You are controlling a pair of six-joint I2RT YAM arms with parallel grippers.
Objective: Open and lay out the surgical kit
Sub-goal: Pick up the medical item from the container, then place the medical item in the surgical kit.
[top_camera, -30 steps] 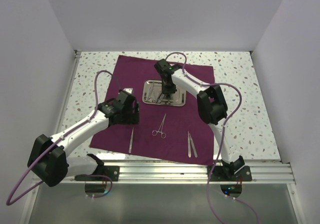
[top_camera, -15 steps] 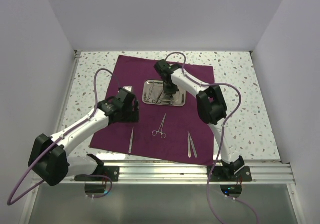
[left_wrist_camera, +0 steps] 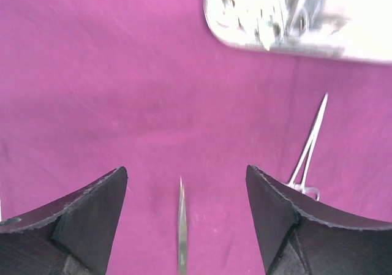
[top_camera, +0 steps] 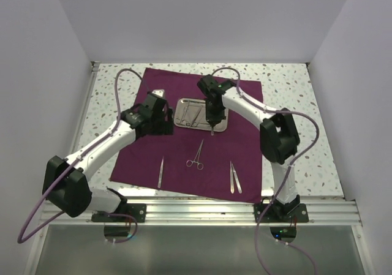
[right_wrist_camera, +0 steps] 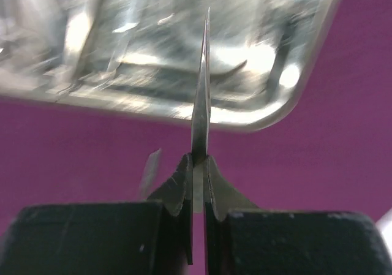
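Observation:
The maroon cloth wrap lies spread open on the table. The shiny steel tray sits at its middle back and holds several instruments. My right gripper hangs over the tray's near right edge, shut on a slim silver tweezer-like instrument that points at the tray. My left gripper is open and empty above the cloth, left of the tray. Ring-handled forceps lie below the tray. Between my left fingers I see a tweezers tip, with the forceps at right.
One pair of tweezers lies near the cloth's front left and two more slim instruments side by side near its front right. The speckled table shows round the cloth. White walls close in the back and sides. A metal rail runs along the front.
My right gripper has moved from the tray's middle to its near right edge with the slim instrument in it. My left gripper has shifted a little toward the back.

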